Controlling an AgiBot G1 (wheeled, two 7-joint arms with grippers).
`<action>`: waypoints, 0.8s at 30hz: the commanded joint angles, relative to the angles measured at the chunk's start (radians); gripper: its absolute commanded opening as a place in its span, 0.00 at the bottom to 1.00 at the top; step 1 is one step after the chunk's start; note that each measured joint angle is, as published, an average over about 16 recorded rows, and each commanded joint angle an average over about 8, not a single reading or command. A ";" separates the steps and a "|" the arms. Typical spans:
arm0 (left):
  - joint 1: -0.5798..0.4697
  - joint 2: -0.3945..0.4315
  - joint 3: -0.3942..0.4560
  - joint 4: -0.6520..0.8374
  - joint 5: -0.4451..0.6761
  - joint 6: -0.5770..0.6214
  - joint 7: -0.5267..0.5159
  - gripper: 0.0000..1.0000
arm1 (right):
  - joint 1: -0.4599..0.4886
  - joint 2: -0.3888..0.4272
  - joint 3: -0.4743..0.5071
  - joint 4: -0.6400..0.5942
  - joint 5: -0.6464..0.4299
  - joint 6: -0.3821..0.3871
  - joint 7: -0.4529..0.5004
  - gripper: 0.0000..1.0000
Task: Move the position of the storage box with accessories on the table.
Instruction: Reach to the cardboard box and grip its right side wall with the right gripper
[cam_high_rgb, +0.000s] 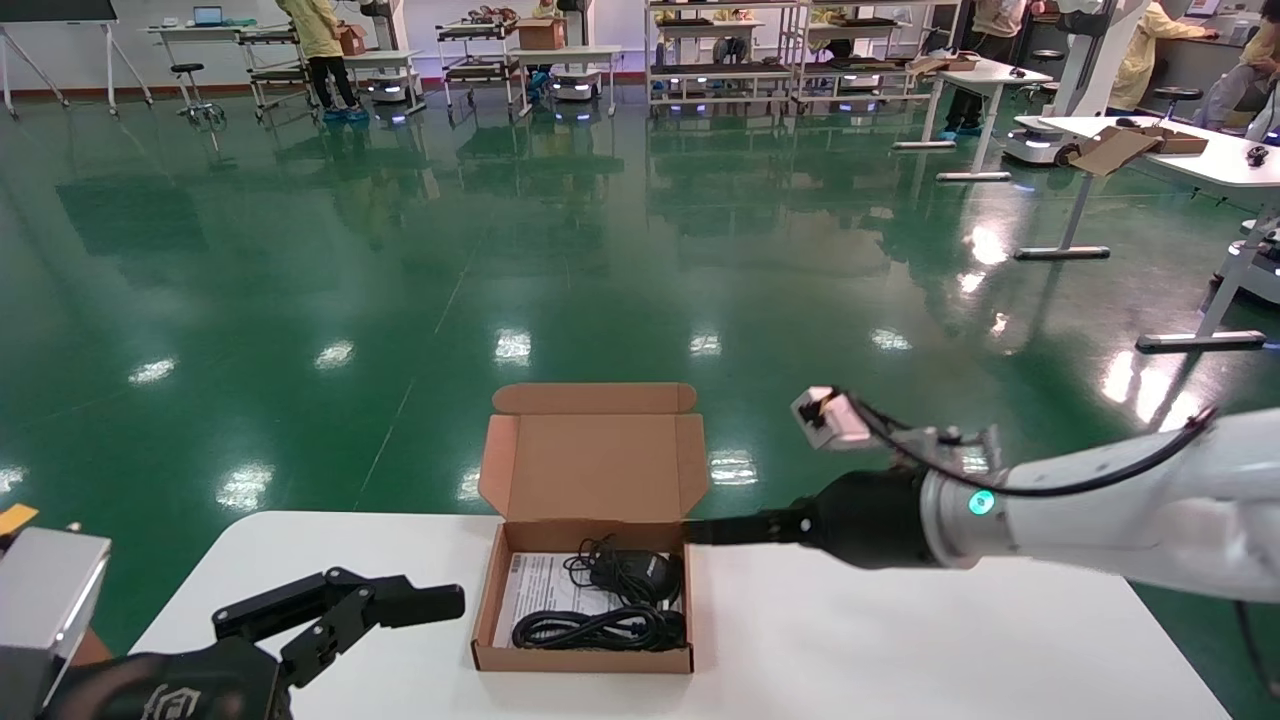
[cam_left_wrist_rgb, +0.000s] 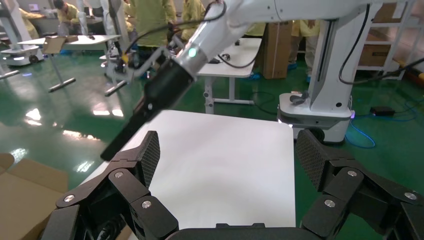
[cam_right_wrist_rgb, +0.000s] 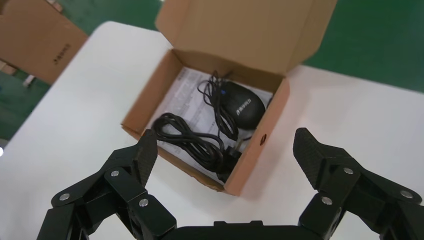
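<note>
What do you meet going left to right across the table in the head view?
Left gripper, open → box with its lid up, holding the paper, then the cables → right gripper, above the box's right side.

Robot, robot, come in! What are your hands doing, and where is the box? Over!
Right gripper open, above the small brown cardboard storage box's right side. Left gripper open, beside the box. Lid up, black cables inside. Nothing blocking.

Robotics lab, green epoxy floor (cam_high_rgb: 300, 250), wheeled racks (cam_high_rgb: 480, 60), other robot stations (cam_high_rgb: 1090, 60)
</note>
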 joint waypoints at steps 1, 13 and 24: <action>0.000 0.000 0.000 0.000 0.000 0.000 0.000 1.00 | -0.018 -0.014 0.000 0.004 -0.001 0.027 0.006 1.00; 0.000 0.000 0.000 0.000 0.000 0.000 0.000 1.00 | -0.159 -0.033 -0.018 0.166 -0.015 0.181 0.084 1.00; 0.000 0.000 0.000 0.000 0.000 0.000 0.000 1.00 | -0.245 -0.035 -0.083 0.289 -0.021 0.280 0.185 1.00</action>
